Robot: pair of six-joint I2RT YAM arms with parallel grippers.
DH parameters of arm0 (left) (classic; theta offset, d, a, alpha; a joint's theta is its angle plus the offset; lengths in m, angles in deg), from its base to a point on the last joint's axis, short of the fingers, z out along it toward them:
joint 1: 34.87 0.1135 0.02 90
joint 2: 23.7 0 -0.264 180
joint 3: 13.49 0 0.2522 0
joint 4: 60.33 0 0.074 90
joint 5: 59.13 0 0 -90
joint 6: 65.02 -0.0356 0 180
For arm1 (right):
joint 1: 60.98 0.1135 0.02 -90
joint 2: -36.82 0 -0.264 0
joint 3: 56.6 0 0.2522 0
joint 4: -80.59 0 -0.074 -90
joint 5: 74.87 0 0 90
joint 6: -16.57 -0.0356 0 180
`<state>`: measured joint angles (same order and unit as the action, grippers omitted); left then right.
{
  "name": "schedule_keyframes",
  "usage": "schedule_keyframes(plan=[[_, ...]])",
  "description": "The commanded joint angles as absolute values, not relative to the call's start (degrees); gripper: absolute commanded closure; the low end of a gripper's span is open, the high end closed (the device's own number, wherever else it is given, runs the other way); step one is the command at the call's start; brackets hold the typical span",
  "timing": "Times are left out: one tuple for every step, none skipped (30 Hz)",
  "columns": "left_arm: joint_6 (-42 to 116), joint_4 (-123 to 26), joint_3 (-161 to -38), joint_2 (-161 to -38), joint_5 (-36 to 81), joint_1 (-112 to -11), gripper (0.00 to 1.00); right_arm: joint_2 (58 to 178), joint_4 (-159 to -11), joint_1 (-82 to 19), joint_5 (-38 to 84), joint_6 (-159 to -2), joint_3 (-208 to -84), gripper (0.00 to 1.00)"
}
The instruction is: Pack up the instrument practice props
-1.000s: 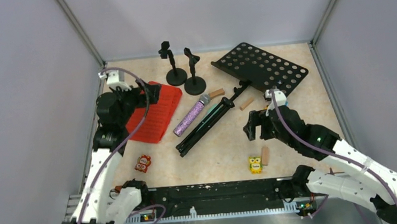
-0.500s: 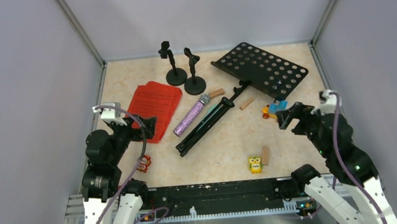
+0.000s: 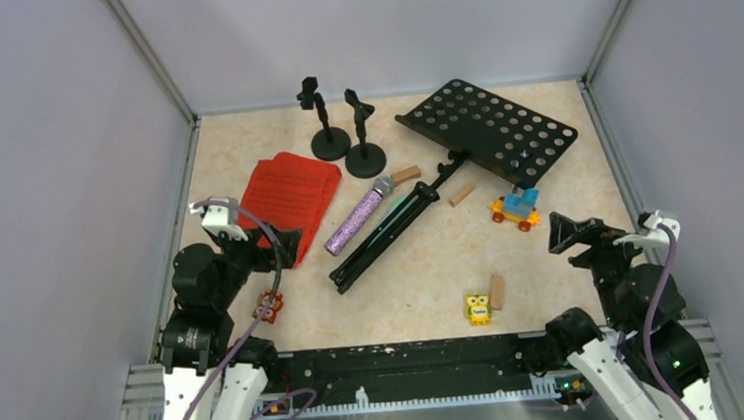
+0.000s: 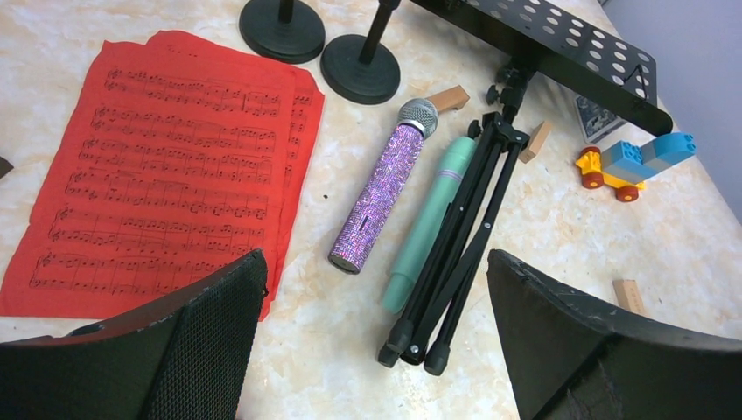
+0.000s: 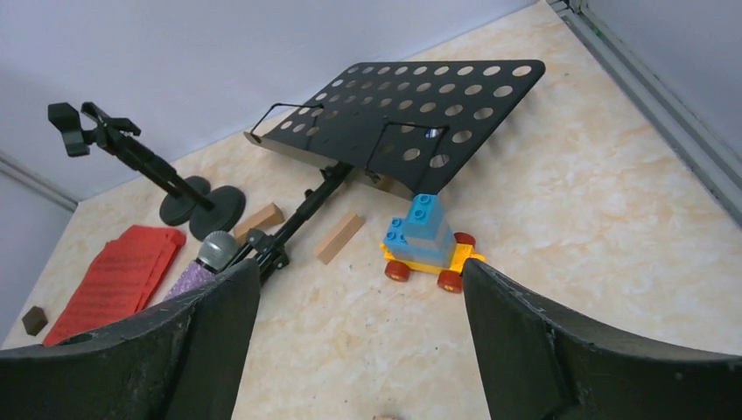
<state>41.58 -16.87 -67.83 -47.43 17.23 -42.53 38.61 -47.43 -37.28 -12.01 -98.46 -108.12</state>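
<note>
The black perforated music rack (image 3: 490, 128) lies at the back right, with its folded tripod legs (image 3: 390, 231) stretching towards the middle. A glittery purple microphone (image 3: 357, 218) and a mint-green microphone (image 4: 430, 220) lie alongside the legs. The red sheet-music pages (image 3: 290, 198) lie flat on the left. Two black round-based mic holders (image 3: 326, 123) (image 3: 363, 140) stand at the back. My left gripper (image 3: 286, 245) is open and empty, above the near corner of the red pages. My right gripper (image 3: 570, 232) is open and empty at the right, nearer than the rack.
A blue and yellow brick car (image 3: 515, 207) sits just beyond my right gripper. A yellow owl figure (image 3: 478, 308) and a wooden block (image 3: 497, 289) lie near the front. A red figure (image 3: 270, 304) is under my left arm. Two wooden blocks (image 3: 406, 175) (image 3: 462, 194) lie by the tripod.
My left arm has pulled back towards the near edge. The left moved to above the near corner of the red pages, and the right moved from the middle to the right side, uncovering the brick car.
</note>
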Motion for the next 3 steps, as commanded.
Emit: schedule_keyframes(plan=[[41.81, -19.44, -67.19, -46.35, 15.79, -42.74, 0.01, 39.99, -50.21, -37.7, -10.43, -95.93, -108.17, 0.17], [41.85, -19.5, -67.16, -46.3, 15.92, -42.72, 0.01, 40.2, -50.22, -37.7, -9.6, -95.6, -108.13, 0.17], [41.92, -19.58, -67.1, -46.35, 15.96, -42.69, 0.01, 40.28, -50.15, -37.69, -8.91, -95.31, -108.15, 0.17]])
